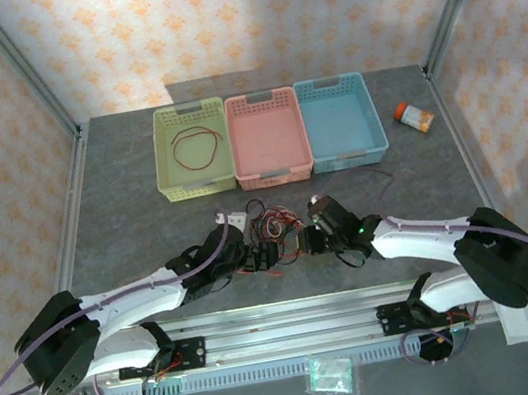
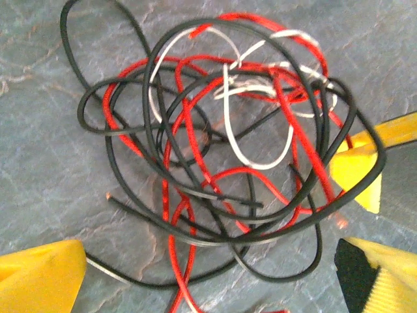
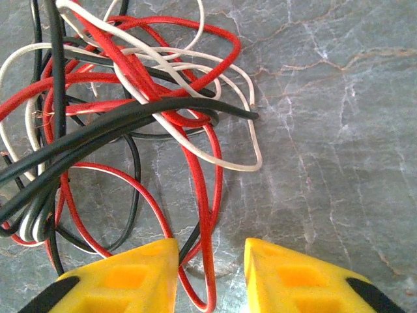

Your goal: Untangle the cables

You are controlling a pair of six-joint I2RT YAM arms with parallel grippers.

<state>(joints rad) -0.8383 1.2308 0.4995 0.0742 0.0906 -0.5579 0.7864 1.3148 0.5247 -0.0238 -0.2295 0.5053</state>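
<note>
Cables lie in one knotted clump of red, black and white strands on the desk, near its front edge and between your two tools. At the far left, a lone red cable lies looped in the green basket. By my reading one strand is sorted, and you are at the step of picking the next one out of the knot.

Your left tool hangs just left of the clump with its fingers spread wide, holding nothing. In its wrist view the tangle lies between and beyond them. The clump is about as wide as it is deep, so it has no real long axis and points nowhere. Only single strands have a direction: a black free end pokes out to the right in the right wrist view.

Your right tool stands part-way open at the clump's right side. A red loop runs lengthwise between its fingers, straight away from the tool into the knot. The fingers stand clear of it on both sides and are not pinching. The next move, I judge, calls for a firm pinch on that red strand alone, keeping the black strand beside it out, while the left tool steadies the rest.
</note>
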